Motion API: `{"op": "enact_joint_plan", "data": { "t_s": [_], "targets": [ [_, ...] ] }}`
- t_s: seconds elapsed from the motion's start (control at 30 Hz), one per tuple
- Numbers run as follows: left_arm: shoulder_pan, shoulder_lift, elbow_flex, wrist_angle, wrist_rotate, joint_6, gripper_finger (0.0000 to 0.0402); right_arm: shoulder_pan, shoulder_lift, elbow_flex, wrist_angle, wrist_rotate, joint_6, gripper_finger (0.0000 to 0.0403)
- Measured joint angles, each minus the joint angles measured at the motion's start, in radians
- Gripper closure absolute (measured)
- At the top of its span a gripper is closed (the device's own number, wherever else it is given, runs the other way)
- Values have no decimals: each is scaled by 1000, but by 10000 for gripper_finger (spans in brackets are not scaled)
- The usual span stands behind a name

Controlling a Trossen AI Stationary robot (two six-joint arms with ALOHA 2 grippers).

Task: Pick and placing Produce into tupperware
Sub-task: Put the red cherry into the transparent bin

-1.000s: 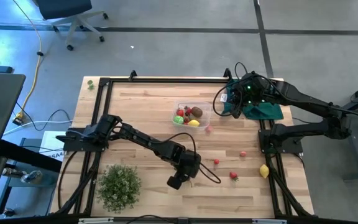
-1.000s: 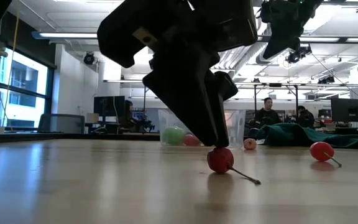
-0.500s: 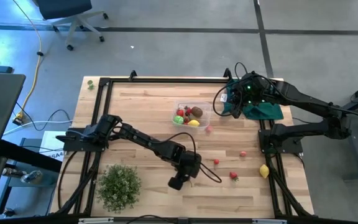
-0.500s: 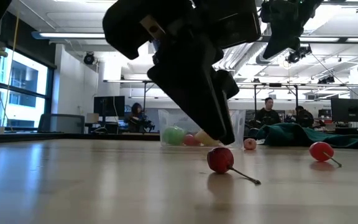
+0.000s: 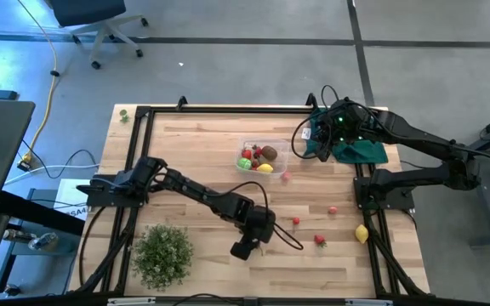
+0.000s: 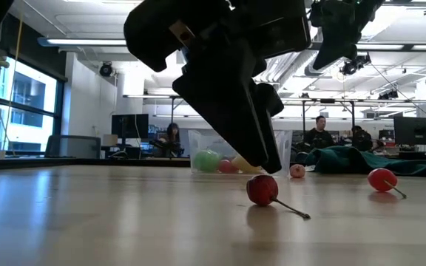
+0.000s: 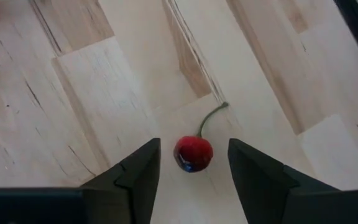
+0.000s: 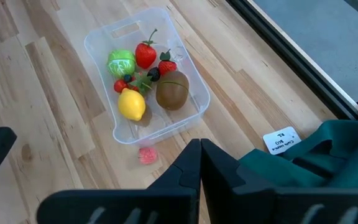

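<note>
While the left gripper (image 7: 193,163) hung just above the table (image 5: 194,144) at its near middle, its two fingers (image 7: 137,175) were spread apart on either side of a small red cherry (image 7: 193,153); no contact between pads and fruit could be made out. The cherry lay on the wood with its thin stem pointing away from the gripper, and in the low view it was seen resting beneath the dark fingertip. To the right of that spot, other pieces of produce were scattered on the boards: a red fruit (image 5: 296,222), a strawberry (image 5: 320,241), another small red piece (image 5: 333,210) and a yellow lemon (image 5: 361,234) near the right rail. At the near left corner a bushy green plant (image 5: 162,253) was seen. Farther back, near the table's middle, the tupperware (image 8: 104,37) was placed, clear and lidless, and in it were held a green ball (image 8: 121,63), a strawberry, a lemon (image 8: 131,104) and a brown kiwi (image 8: 172,89). A pink piece (image 8: 147,155) lay just outside its wall. At the far right, the right gripper (image 8: 200,163) was held above a dark green cloth (image 5: 360,150), its fingers pressed together with nothing between them.
</note>
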Motion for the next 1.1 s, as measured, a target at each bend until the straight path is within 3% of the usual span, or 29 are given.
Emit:
{"op": "enact_joint_plan", "data": {
  "t_s": [1.1],
  "targets": [
    [-54, 26, 0, 19, -145, 20, 227, 0, 0, 0, 0, 0, 0, 402]
  ]
}}
